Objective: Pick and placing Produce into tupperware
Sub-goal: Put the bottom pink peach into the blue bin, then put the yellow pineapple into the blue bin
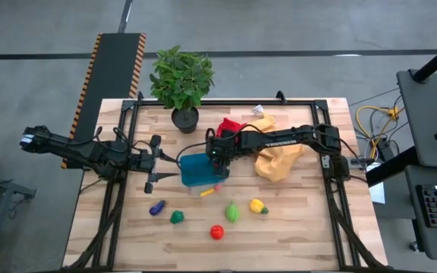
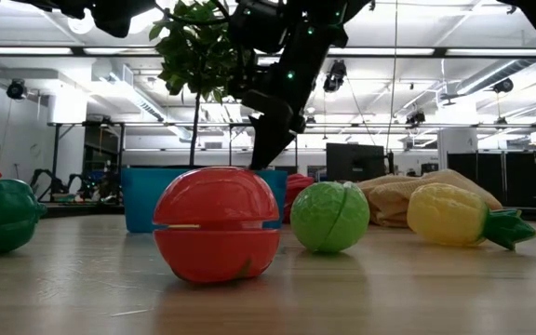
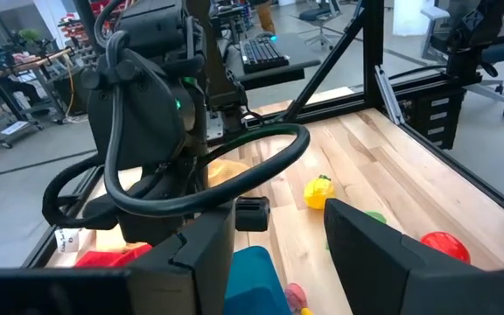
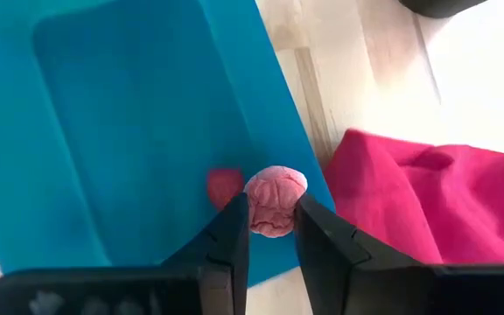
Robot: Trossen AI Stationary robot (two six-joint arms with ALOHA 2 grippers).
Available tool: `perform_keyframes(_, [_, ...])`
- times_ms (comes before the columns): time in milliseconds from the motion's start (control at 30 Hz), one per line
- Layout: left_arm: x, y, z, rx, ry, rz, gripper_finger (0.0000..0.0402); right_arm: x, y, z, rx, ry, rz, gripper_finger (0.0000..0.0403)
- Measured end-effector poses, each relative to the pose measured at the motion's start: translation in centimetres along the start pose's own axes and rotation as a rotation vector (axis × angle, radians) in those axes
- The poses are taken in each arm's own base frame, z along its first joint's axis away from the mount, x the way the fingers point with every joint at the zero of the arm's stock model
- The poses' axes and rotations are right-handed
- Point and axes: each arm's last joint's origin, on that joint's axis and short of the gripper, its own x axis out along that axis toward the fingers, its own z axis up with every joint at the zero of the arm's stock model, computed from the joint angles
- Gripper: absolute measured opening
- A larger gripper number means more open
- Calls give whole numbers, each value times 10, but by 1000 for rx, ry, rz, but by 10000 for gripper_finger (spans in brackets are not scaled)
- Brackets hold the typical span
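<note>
Right gripper (image 4: 272, 229) clenched on pink toy piece (image 4: 274, 201) over tupperware (image 4: 121, 114) rim. Left gripper (image 1: 156, 163) open, empty, at tupperware's 9 o'clock.

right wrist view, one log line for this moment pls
right end effector: shut on pink toy piece | over tupperware | left end effector: open, beside it
</note>
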Motion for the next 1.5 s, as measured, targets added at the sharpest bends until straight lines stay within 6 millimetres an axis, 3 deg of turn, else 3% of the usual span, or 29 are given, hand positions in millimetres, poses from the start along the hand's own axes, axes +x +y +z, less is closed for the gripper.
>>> perform_keyframes(267, [0,0,0,0,0,0,164,1,-1,-1,-15,10,-1,75])
perform_keyframes(667, [0,0,0,0,1,0,164,0,-1,-1,-15,10,-1,121])
perform_keyframes(967, [0,0,-1,1,7,-1,164,-4,-2,-3,-17,37,-3,134])
perform_keyframes(1300, [0,2,0,2,8,68,164,-46,-8,-7,47,99,-9,133])
perform_keyframes(1500, [-3,4,3,-4,-18,102,164,-98,0,-17,-31,-8,-13,122])
